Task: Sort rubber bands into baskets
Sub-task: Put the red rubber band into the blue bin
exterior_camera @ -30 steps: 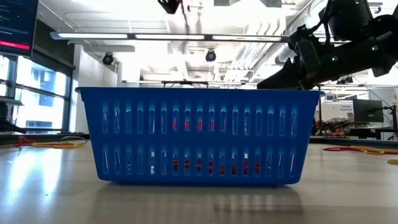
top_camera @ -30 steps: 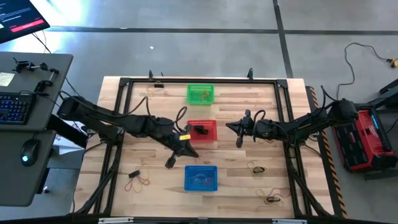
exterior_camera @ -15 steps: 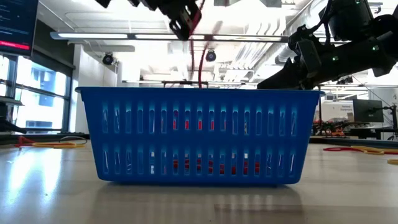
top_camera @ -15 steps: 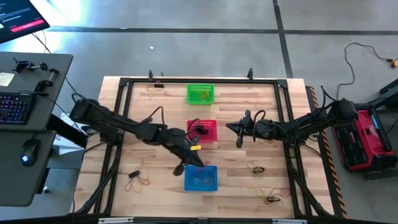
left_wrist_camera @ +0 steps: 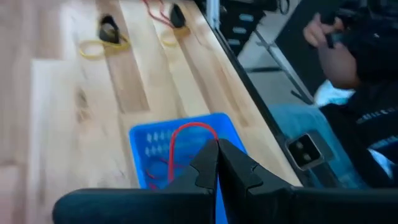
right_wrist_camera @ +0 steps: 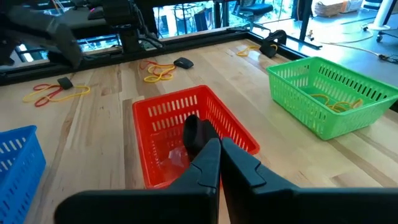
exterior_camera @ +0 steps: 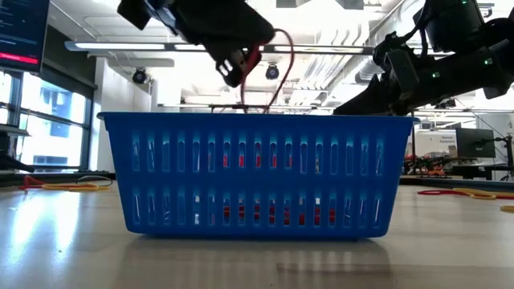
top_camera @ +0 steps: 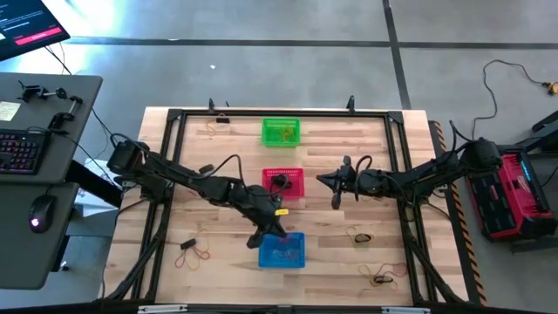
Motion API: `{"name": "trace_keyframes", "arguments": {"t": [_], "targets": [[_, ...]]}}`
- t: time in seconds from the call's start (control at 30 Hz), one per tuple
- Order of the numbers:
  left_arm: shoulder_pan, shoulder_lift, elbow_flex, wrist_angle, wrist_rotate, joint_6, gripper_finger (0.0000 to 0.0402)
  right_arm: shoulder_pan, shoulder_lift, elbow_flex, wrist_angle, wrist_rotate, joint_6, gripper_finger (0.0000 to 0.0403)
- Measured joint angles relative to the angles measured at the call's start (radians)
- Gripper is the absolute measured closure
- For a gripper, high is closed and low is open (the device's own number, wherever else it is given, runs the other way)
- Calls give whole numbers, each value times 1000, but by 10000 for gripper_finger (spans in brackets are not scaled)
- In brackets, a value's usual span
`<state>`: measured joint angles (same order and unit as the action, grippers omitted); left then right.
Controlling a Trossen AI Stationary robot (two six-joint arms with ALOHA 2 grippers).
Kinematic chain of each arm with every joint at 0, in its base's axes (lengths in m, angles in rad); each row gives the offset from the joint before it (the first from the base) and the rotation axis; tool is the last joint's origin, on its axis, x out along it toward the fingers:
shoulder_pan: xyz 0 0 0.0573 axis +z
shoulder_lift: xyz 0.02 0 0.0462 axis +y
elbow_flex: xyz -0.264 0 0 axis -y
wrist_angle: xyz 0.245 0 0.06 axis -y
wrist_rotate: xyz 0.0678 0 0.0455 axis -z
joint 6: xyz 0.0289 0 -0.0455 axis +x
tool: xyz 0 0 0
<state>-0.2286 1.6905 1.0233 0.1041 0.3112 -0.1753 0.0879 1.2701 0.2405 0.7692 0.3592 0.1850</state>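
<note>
Red rubber band (left_wrist_camera: 186, 140) dangles from left gripper (left_wrist_camera: 217, 163), jaws clamped on it, above blue basket (top_camera: 282, 250). Light, floppy, stretchy; pinch one strand. Right gripper (right_wrist_camera: 219, 163) closed, empty, over red basket (right_wrist_camera: 180, 134). Green basket (top_camera: 281, 132) well apart on bench (top_camera: 227, 235). No readable writing.

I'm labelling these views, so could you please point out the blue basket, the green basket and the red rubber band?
blue basket (exterior_camera: 257, 172): low view, front wall.
green basket (right_wrist_camera: 311, 118): right wrist view, near side wall.
red rubber band (left_wrist_camera: 176, 140): left wrist view, loop's side.

Grey concrete floor (top_camera: 261, 61), desk (top_camera: 35, 174) with keyboard (top_camera: 19, 150) and mouse (top_camera: 35, 223), red toolbox (top_camera: 514, 196), ceiling strip lights (exterior_camera: 161, 46).
</note>
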Motion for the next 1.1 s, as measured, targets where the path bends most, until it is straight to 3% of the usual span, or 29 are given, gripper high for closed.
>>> {"name": "trace_keyframes", "arguments": {"t": [0.3,0.6,0.77,0.93,1.1], "targets": [[3,2,0,-82,13,1,401,0,0,0,-2,0,18,403],[55,92,19,-84,185,-14,401,0,0,0,-2,0,17,403],[66,139,133,-262,162,85,401,0,0,0,-2,0,17,403],[58,176,251,-471,46,192,401,0,0,0,-9,0,20,403],[45,221,308,-563,25,215,401,0,0,0,-10,0,20,403]]}}
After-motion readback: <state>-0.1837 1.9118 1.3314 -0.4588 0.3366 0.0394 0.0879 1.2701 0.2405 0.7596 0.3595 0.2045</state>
